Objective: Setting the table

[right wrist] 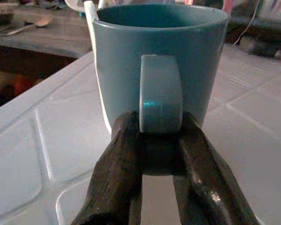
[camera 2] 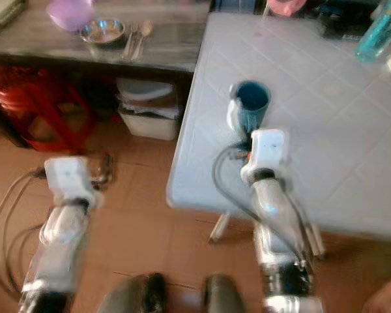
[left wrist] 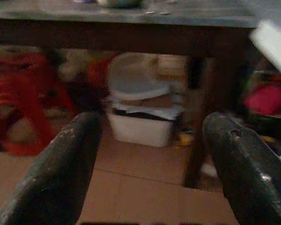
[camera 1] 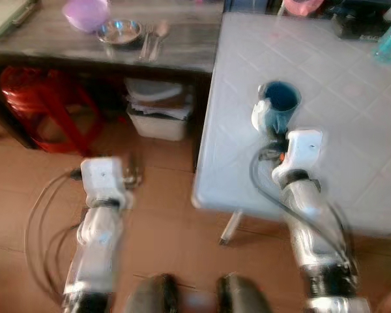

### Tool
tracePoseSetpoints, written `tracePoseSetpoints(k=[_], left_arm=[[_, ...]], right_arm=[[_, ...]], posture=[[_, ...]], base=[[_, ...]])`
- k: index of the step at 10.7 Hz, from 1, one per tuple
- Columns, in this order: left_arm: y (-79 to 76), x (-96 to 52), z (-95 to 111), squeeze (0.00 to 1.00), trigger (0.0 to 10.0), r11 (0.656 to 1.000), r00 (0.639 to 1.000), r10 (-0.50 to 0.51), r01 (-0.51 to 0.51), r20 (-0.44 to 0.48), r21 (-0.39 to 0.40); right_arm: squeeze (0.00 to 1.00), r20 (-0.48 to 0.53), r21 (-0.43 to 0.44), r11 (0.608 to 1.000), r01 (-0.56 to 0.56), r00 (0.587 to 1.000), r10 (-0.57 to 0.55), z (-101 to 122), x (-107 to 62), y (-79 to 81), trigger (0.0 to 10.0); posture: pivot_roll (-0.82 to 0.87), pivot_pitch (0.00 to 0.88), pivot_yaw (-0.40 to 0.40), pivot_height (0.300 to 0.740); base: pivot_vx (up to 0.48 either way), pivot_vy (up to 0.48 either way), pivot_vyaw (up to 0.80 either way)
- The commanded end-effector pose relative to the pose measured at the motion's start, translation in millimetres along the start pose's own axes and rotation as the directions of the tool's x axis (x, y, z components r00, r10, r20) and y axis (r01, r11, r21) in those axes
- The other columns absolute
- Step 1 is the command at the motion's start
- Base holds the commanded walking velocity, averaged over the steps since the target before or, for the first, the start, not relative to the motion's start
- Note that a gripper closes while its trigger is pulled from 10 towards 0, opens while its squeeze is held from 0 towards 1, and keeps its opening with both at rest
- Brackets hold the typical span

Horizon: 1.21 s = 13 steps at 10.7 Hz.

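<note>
One blue mug (camera 1: 280, 103), one purple bowl (camera 1: 86, 13), one steel bowl (camera 1: 119, 30), two tables (camera 1: 352, 111).

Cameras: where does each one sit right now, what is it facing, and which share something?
Eye views: on the head, looking down at the white table, both silver arms and feet.
Left wrist view: along the open left gripper toward a white bin under the wooden table.
Right wrist view: right gripper clamping the blue mug handle.
Shared: mug.
</note>
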<state>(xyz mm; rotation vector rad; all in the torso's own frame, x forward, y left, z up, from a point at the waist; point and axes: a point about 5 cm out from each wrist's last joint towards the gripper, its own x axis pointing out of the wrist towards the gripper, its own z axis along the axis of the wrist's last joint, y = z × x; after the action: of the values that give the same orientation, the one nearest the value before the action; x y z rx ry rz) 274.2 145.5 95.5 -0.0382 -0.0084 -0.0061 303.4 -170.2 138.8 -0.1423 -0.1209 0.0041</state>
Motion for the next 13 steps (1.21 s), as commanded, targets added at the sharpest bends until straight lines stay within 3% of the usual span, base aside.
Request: tracePoseSetpoints(k=[1,3,4,5,6,13], left_arm=[[7.0,3.1,4,0.00,10.0,1.000,1.000,0.004,-0.004,0.023,0.005],[4.7,14.0,16,0.00,10.0,1.000,0.996,-0.006,0.007,0.084,-0.006],[5.5,17.1,17,0.00,10.0,1.000,0.996,-0.008,0.008,0.093,-0.006],[5.4,19.0,19,0.00,10.0,1.000,0.995,-0.008,0.009,0.099,-0.010],[4.0,19.9,20,0.00,10.0,1.000,0.994,-0.015,0.015,0.109,-0.007],[-2.4,16.1,14,0.00,10.0,0.998,0.991,-0.063,0.062,0.120,0.006]], right_arm=[[0.00,0.067,-0.026,0.998,-0.048,0.996,0.050,14,4.3,11.7,10.0],[0.00,0.087,0.021,0.995,-0.095,0.992,0.092,23,9.5,19.2,10.0],[0.00,0.112,-0.021,0.998,-0.065,0.991,0.067,24,10.2,17.5,10.0],[0.00,0.089,0.055,0.993,-0.101,0.991,0.096,25,8.6,19.3,10.0],[0.00,0.101,0.055,0.993,-0.100,0.990,0.095,25,7.6,19.0,10.0],[0.00,0.120,0.072,0.995,-0.072,0.991,0.063,27,1.6,14.5,10.0]], posture=[[-0.06,0.129,0.035,0.740],[-0.07,0.119,0.027,0.740],[-0.07,0.112,0.028,0.740],[-0.07,0.108,0.027,0.740],[-0.08,0.103,0.027,0.740],[-0.08,0.099,0.034,0.740]], base=[[0.000,0.476,0.00],[0.000,0.420,0.00],[0.289,0.382,0.00],[0.334,0.345,0.00],[0.405,0.259,0.00],[0.472,0.000,0.00]])
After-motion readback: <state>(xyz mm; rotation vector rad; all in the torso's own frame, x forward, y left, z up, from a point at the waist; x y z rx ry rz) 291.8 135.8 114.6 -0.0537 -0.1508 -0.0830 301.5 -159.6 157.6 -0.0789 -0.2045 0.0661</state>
